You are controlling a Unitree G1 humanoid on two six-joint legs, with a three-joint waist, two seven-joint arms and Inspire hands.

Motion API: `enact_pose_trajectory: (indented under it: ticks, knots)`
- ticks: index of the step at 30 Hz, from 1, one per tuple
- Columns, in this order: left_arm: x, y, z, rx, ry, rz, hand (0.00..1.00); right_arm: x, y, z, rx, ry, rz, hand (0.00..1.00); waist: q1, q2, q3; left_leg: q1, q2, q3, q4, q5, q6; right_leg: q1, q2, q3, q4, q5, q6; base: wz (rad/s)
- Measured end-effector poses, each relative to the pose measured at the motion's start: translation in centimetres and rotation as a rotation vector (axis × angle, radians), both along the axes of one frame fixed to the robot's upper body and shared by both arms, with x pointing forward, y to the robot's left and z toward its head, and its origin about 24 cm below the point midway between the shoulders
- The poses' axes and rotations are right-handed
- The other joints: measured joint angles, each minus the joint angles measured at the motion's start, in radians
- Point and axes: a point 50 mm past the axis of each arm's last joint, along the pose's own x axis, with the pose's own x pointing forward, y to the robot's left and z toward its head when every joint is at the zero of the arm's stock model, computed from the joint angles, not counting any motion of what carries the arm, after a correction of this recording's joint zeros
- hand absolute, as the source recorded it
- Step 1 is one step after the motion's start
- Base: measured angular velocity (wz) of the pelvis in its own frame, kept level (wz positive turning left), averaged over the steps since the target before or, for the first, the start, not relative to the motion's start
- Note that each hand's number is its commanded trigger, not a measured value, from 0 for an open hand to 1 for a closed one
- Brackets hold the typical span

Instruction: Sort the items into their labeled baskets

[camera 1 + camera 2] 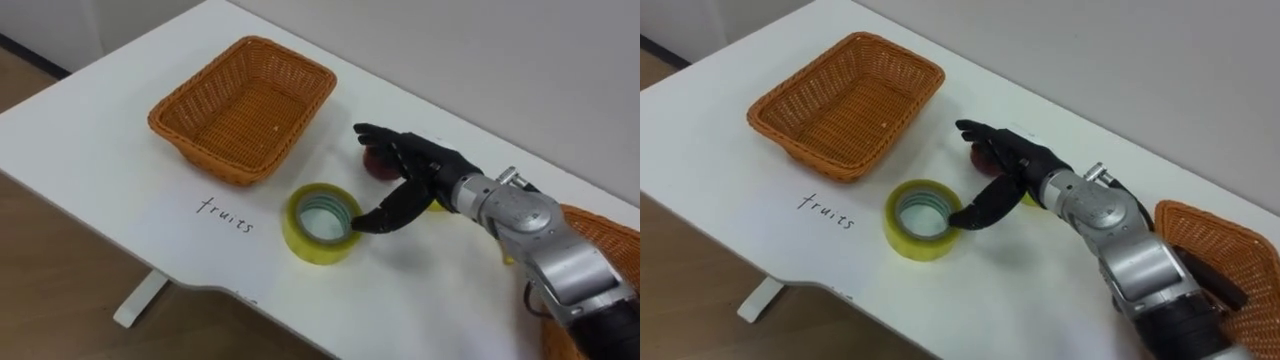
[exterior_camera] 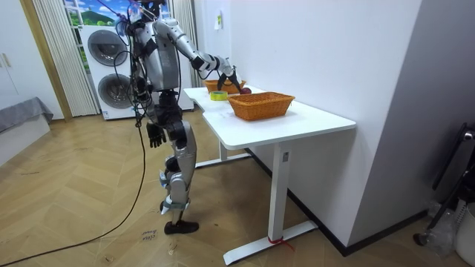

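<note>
Closest in, a wicker basket [image 1: 600, 235] sits at the table's [image 1: 90, 150] right end, partly behind the right forearm. Just ahead, the right hand [image 1: 420, 165] hovers with fingers spread over the yellow tape roll [image 1: 312, 247]; its thumb seems to touch the roll's rim (contact is hard to judge). A red fruit [image 1: 378, 166] lies behind the fingers. The empty fruit basket [image 1: 215, 165] stands further left. The left hand [image 2: 155, 136] hangs by the robot's side.
</note>
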Motion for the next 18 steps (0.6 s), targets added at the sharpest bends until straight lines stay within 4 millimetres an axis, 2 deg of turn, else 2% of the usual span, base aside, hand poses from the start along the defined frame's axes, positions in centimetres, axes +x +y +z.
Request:
enact_pose_trajectory:
  ticks: [18]
  knots:
    - [-0.11, -0.16, -0.07, -0.004, 0.025, -0.01, 0.0, 0.08, -0.02, 0.07, 0.0, -0.011, -0.02, 0.0, 0.007, -0.002, 0.0004, -0.024, 0.0, -0.01, 0.024, -0.001, -0.001, -0.005, 0.0, -0.014, 0.0, 0.0, 0.0, 0.01]
